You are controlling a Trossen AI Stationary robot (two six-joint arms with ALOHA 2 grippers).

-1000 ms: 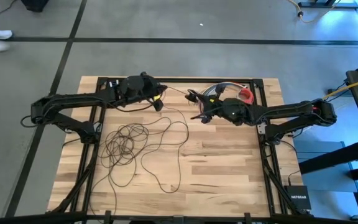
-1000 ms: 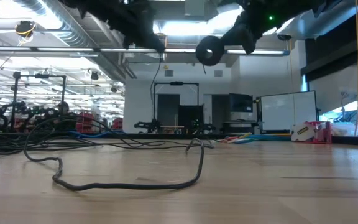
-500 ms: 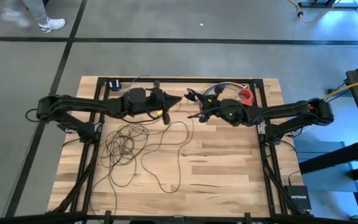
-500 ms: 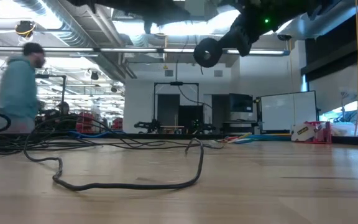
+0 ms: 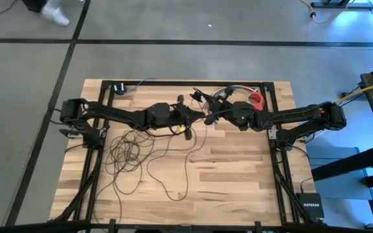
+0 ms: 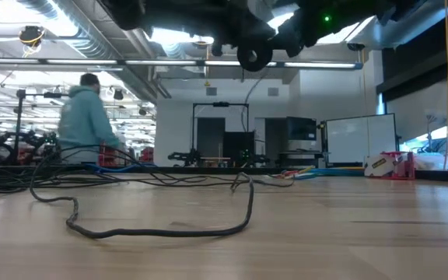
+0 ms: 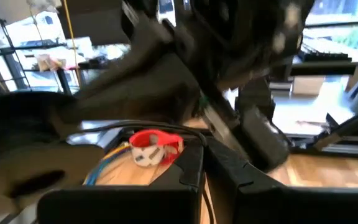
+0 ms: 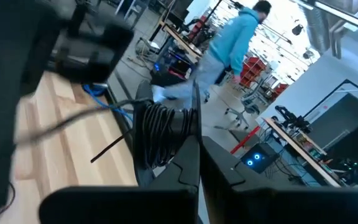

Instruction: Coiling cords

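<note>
Lying on the pale wooden plank table (image 5: pixel 238 175), the cords (image 5: pixel 131 152) are one thin dark wire, tangled in many round loops on the table's left half, with a long open curve running toward the middle. In the low view the wire (image 6: pixel 162 227) looks matte and a little stiff, resting flat on the smooth boards.

The left gripper (image 5: pixel 190 116) and the right gripper (image 5: pixel 212 116) meet above the rear middle of the table, well above the loops. Both have their dark fingers pressed together. A strand rises from the loops toward the left gripper, but whether it is pinched I cannot tell. A small black round puck (image 6: pixel 253 56) hangs high by the grippers.

Behind the right gripper lies a red ring (image 5: pixel 256 99) with multicoloured wires (image 5: pixel 228 92).
</note>
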